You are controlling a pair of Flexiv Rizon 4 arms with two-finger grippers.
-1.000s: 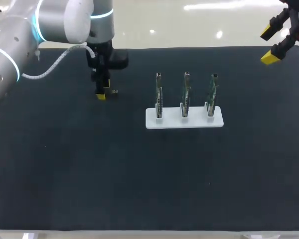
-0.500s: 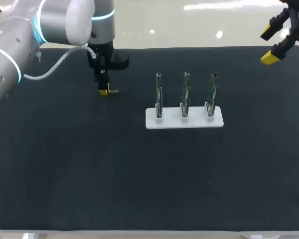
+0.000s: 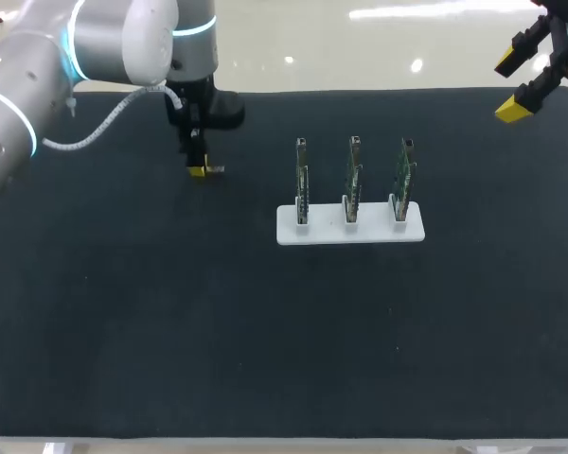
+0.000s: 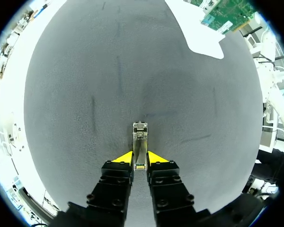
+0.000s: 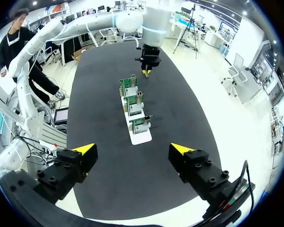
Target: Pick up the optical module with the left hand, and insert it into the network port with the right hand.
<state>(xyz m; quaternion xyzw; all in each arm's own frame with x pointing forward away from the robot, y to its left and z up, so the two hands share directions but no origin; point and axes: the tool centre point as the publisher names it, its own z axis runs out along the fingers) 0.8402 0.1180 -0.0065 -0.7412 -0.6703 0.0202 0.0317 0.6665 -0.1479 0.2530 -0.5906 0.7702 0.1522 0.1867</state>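
Since a second ago the left jaws have closed on the optical module (image 3: 215,171). The right jaws and the white holder (image 3: 327,234) sit as they did.

The left jaws are clamped on the optical module (image 4: 140,142). Their yellow fingertips (image 4: 122,158) press its rear end from both sides, and its metal front end sticks out ahead of them over the black worktop (image 3: 170,331). In the head view this pair hangs off to the left of the white holder and somewhat farther back, well apart from it.

The white holder is a flat base with three slots in a row. Each slot has one green circuit board standing upright in it: a left board (image 3: 302,184), a middle board (image 3: 353,184) and a right board (image 3: 403,184). Each board has a metal network port (image 3: 301,144) at its top end. In the right wrist view the three boards (image 5: 135,101) line up one behind another on the holder.

The right jaws stand wide open and hold nothing, their yellow fingertips (image 5: 86,149) spread far apart. In the head view they hang to the right of the white holder and farther back, well apart from it, at the worktop's far corner.
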